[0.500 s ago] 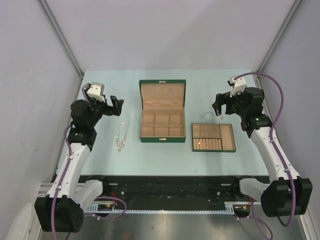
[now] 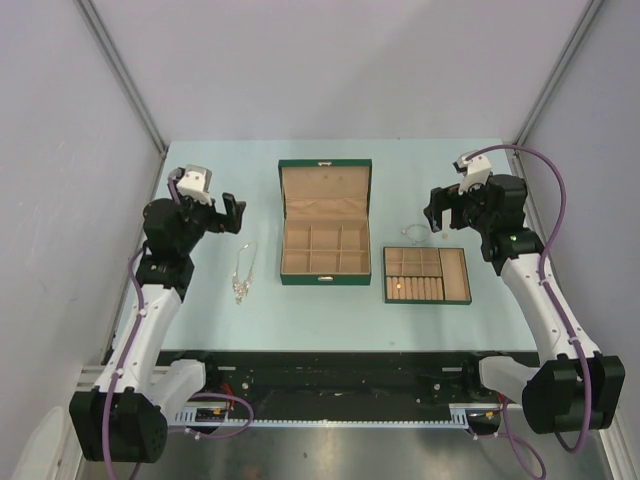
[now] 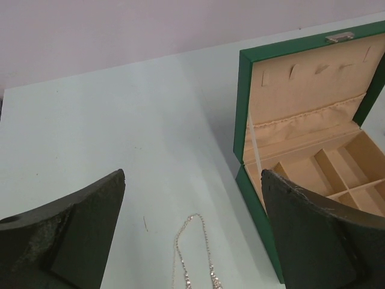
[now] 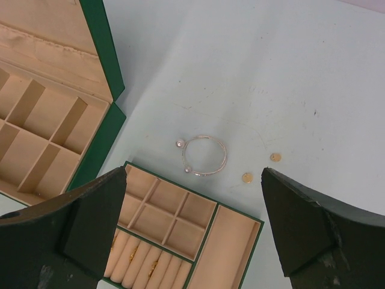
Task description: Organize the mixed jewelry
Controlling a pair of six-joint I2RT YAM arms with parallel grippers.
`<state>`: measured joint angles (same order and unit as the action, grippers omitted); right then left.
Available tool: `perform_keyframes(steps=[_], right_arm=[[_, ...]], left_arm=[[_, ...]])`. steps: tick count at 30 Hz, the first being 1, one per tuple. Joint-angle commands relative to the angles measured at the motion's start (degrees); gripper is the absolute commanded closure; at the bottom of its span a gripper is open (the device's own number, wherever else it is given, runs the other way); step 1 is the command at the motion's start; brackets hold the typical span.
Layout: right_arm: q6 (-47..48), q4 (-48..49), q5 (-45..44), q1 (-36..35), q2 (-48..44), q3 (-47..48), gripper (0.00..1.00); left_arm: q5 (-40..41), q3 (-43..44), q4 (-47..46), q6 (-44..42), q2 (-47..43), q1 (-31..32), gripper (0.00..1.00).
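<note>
Necklace (image 2: 242,272): flat on the table (image 2: 330,312), at 9 o'clock of the open box (image 2: 324,222); left gripper (image 2: 232,213) at its 11 o'clock, jaws wide apart, empty. Loop (image 4: 203,155): on the table at 12 o'clock of the tray (image 2: 456,275), with two gold studs (image 4: 247,177) near it; right gripper (image 2: 440,210) is above it, jaws wide apart, empty.

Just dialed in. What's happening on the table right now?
Nothing is picked up yet. Both claws are open and hold nothing. The left claw hovers by the necklace, which lies on the table left of the open green box. The right claw hovers over the bracelet and two small gold pieces, which lie just beyond the tray.
</note>
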<state>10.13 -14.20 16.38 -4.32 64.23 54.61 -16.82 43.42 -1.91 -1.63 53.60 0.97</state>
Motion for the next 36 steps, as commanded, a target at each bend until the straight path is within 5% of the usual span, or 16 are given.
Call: perform_keyframes(steps=[1,16,36], right_arm=[[0.94,2.24,0.67,0.18,0.55,1.55,0.0],[1.29,1.72,2.25,0.27,2.3,1.64,0.0],[1.65,1.19,2.34,0.27,4.68,1.9,0.0]], left_arm=[[1.52,1.4,3.13,-4.87,1.5,-0.27,0.0],[5.75,3.87,14.83,-19.89,13.19,-0.18,0.03],[8.38,7.99,20.19,-23.07,30.77,-0.36,0.13]])
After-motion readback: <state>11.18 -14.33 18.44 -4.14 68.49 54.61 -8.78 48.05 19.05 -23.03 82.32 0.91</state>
